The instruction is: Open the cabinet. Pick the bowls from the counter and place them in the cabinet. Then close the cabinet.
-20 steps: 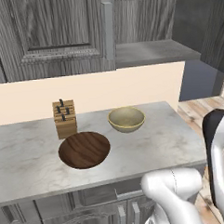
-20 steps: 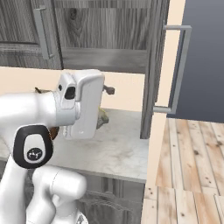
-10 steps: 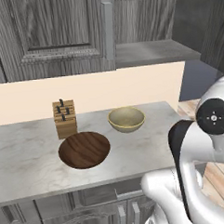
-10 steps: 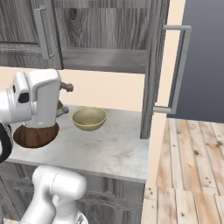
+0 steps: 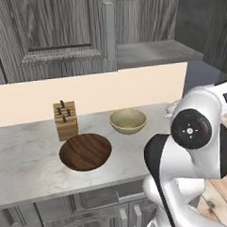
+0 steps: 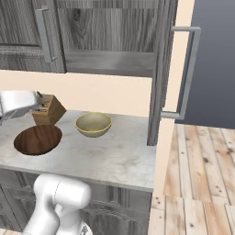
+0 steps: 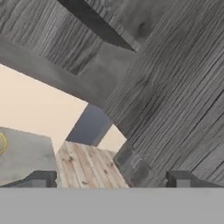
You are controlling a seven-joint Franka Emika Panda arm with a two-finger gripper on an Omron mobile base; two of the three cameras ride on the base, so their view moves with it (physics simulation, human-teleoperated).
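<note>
Gripper (image 7: pixel 111 178) agape — no readable writing.

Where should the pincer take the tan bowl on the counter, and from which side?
Grip the tan bowl at its rim, coming down from above, one finger inside and one outside the wall. It sits upright and open on the counter, its thin rim exposed all round. The near side probably suits best: the wooden bowl and knife block are to its left.
</note>
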